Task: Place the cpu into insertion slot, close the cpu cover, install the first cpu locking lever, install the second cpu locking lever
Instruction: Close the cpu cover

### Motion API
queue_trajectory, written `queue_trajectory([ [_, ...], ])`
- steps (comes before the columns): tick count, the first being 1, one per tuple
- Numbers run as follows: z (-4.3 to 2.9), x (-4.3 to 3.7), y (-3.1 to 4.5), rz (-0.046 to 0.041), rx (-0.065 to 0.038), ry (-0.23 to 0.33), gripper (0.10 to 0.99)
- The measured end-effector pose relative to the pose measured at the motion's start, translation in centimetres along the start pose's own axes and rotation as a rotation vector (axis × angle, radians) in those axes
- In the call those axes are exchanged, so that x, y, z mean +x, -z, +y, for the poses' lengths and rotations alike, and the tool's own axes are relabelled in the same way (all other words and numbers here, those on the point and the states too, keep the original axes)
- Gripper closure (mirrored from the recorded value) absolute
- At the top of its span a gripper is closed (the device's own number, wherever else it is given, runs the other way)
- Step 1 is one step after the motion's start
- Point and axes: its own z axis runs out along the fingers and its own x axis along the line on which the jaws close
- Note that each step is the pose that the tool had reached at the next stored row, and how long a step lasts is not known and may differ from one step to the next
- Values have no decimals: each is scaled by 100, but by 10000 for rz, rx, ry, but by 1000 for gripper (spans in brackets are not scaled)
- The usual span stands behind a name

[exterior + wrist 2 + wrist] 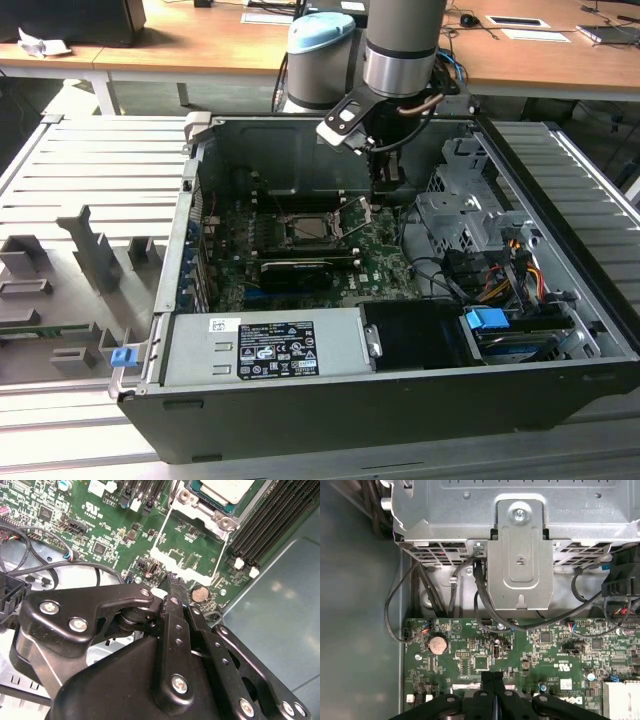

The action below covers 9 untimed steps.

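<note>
Hand (173,580) pinched narrow at the flipped-back cpu cover's (185,565) free edge; case wall (280,610) close alongside.

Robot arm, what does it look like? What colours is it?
The arm is a fat silver-grey tube with a pale blue cap on one joint. Its hand is black, made of flat bars joined by shiny silver screws.

The gripper (173,581) is shining glossy black, its screws (179,682) glinting like bright steel. The cpu cover (182,567) is gleaming as bare silvery metal, the cpu (227,490) as pale satin metal. The motherboard (470,655) is looking matt green, the drive bracket (520,555) dull grey sheet metal, and the case wall (275,605) smooth and painted.
</note>
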Motion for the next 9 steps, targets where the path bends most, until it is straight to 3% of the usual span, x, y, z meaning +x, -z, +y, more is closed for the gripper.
queue_trajectory([
  [9, 42, 0, -4, 1, 9, 0, 980],
])
